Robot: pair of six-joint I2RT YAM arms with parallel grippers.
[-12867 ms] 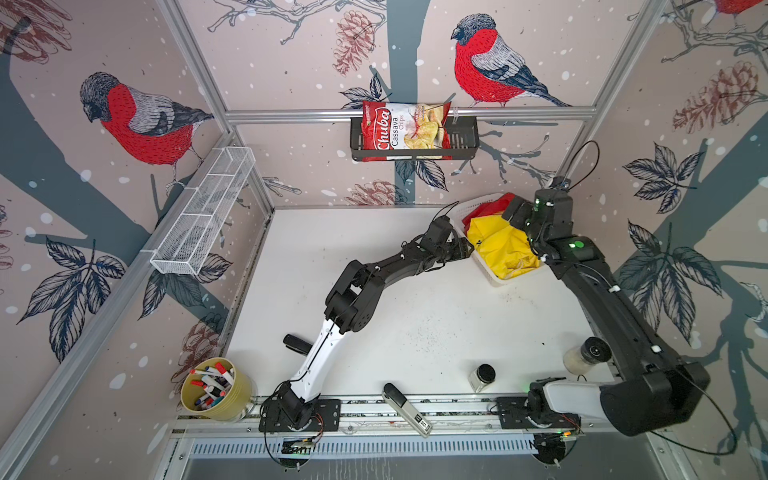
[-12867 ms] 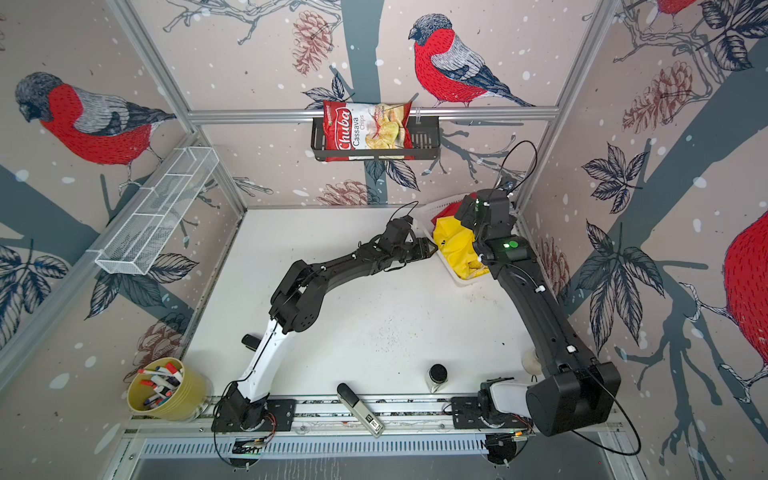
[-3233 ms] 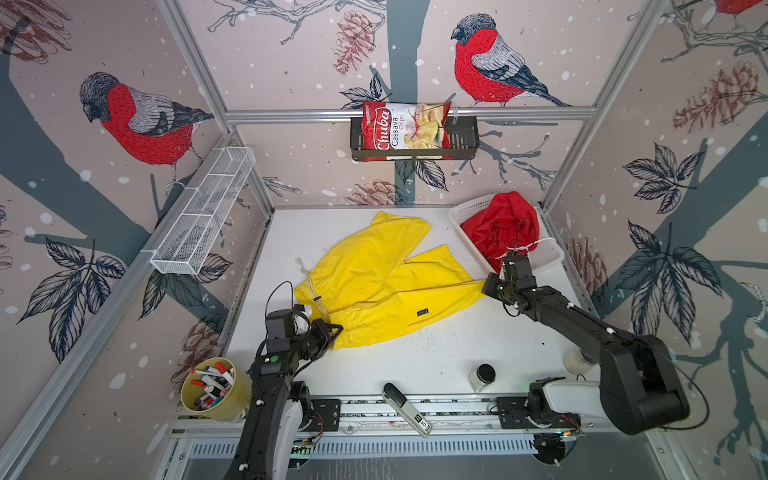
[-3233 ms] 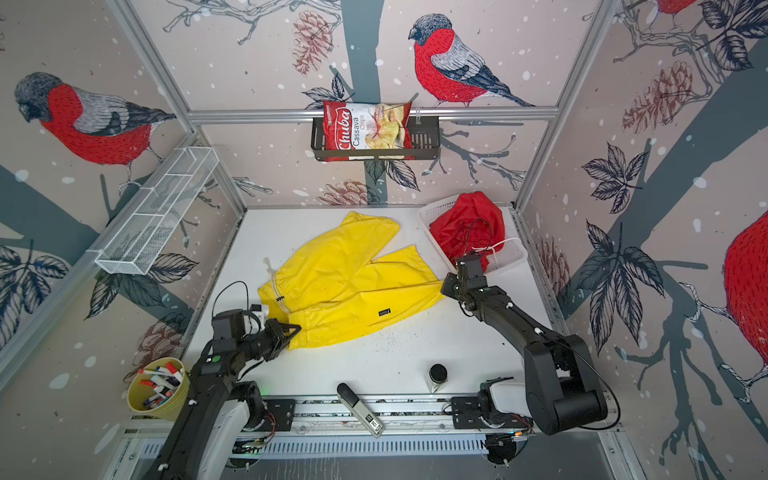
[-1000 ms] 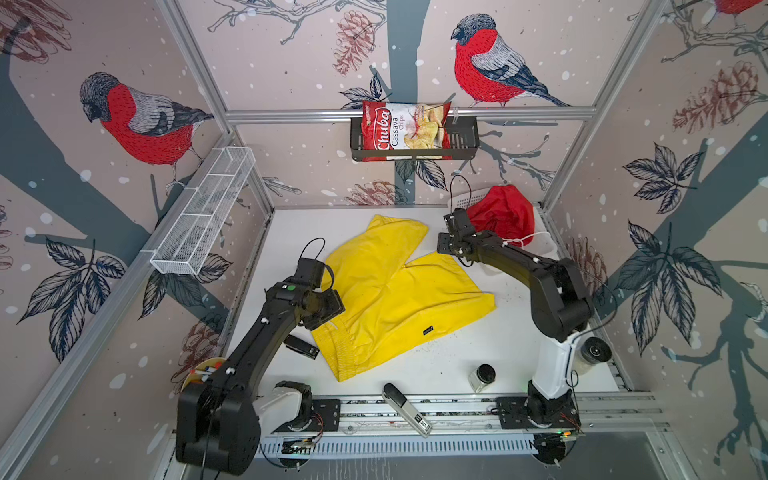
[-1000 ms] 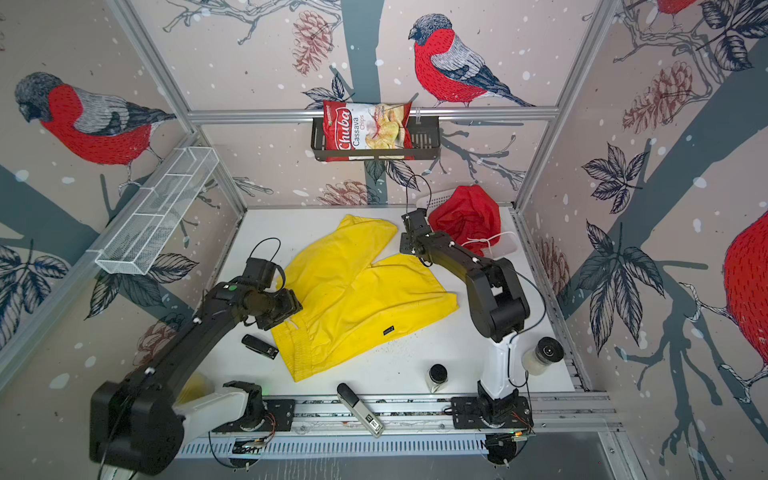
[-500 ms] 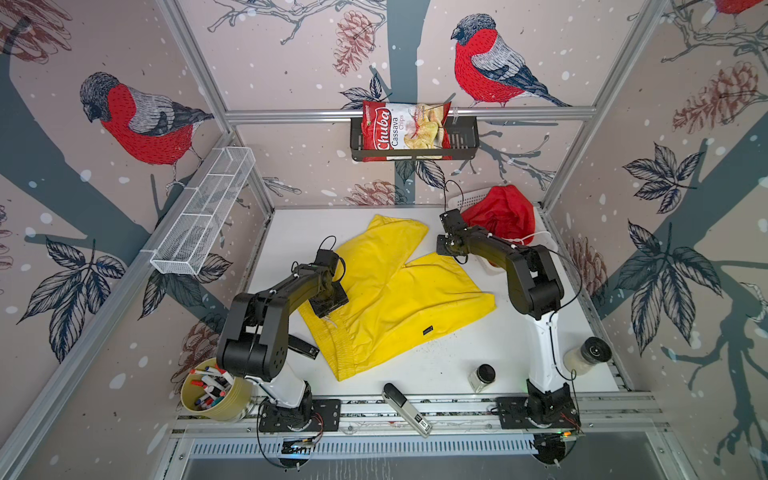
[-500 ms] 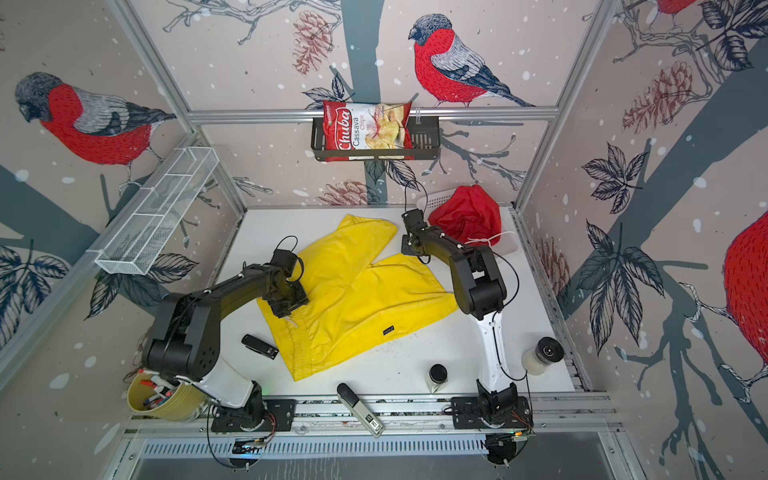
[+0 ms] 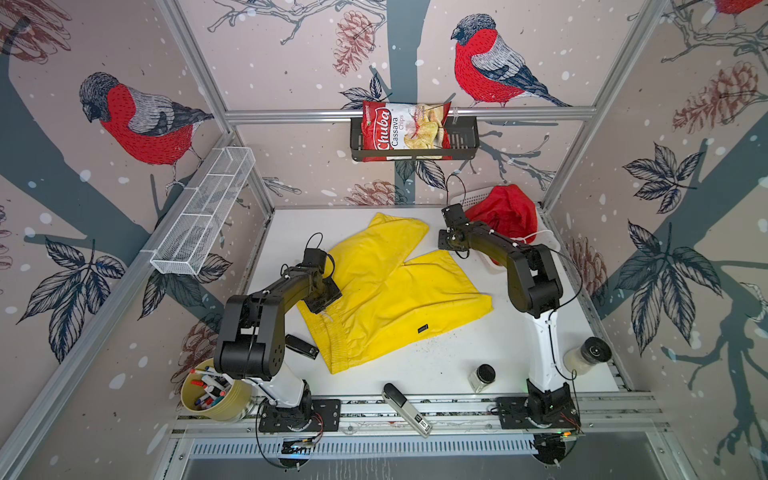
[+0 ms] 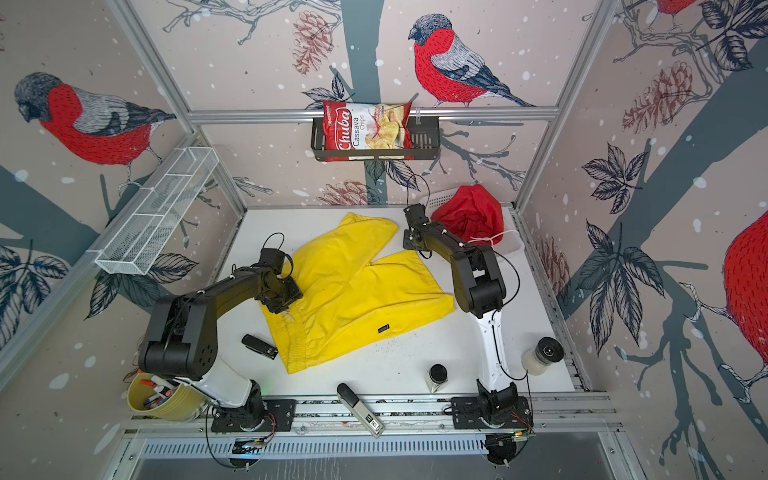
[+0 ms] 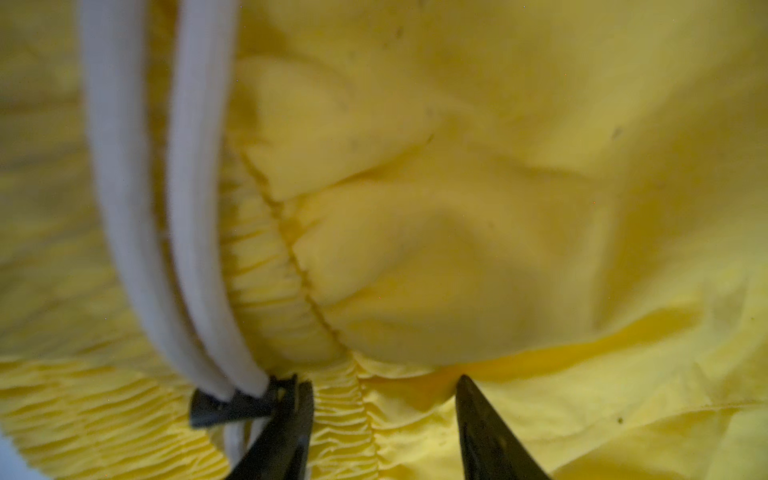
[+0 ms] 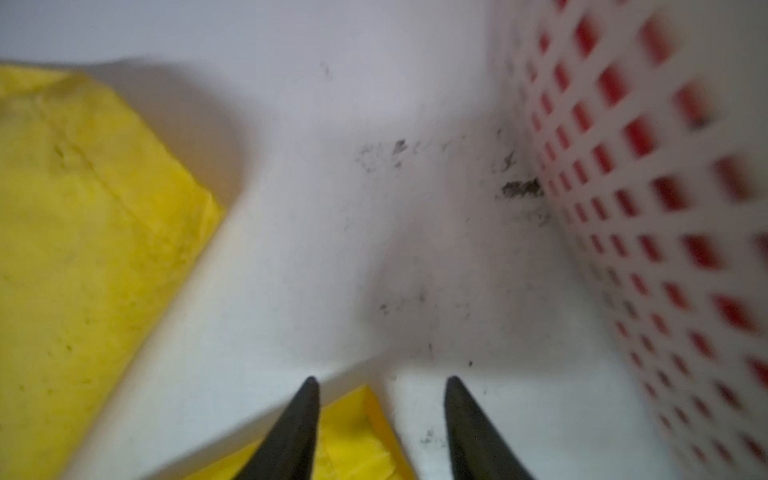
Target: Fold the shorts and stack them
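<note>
The yellow shorts (image 9: 386,291) (image 10: 353,291) lie spread flat mid-table, legs toward the back. My left gripper (image 9: 326,297) (image 11: 382,380) is open at the waistband's left end, with the gathered elastic (image 11: 345,415) between its fingers. The white drawstring (image 11: 124,208) and its black toggle lie beside it. My right gripper (image 9: 446,245) (image 12: 382,380) is open over the right leg's hem corner (image 12: 357,432), close to the white basket (image 12: 623,208). The red shorts (image 9: 505,214) (image 10: 469,212) sit crumpled in that basket at the back right.
A small black device (image 9: 301,345) lies just left of the waistband. Along the front edge are a remote-like bar (image 9: 405,409), a small jar (image 9: 482,376), a larger jar (image 9: 590,353) and a cup of markers (image 9: 212,395). A chips bag (image 9: 405,131) sits in a wall shelf.
Over the last second my left gripper shifted slightly over the waistband end. My right gripper stayed by the hem corner, and the shorts have not shifted.
</note>
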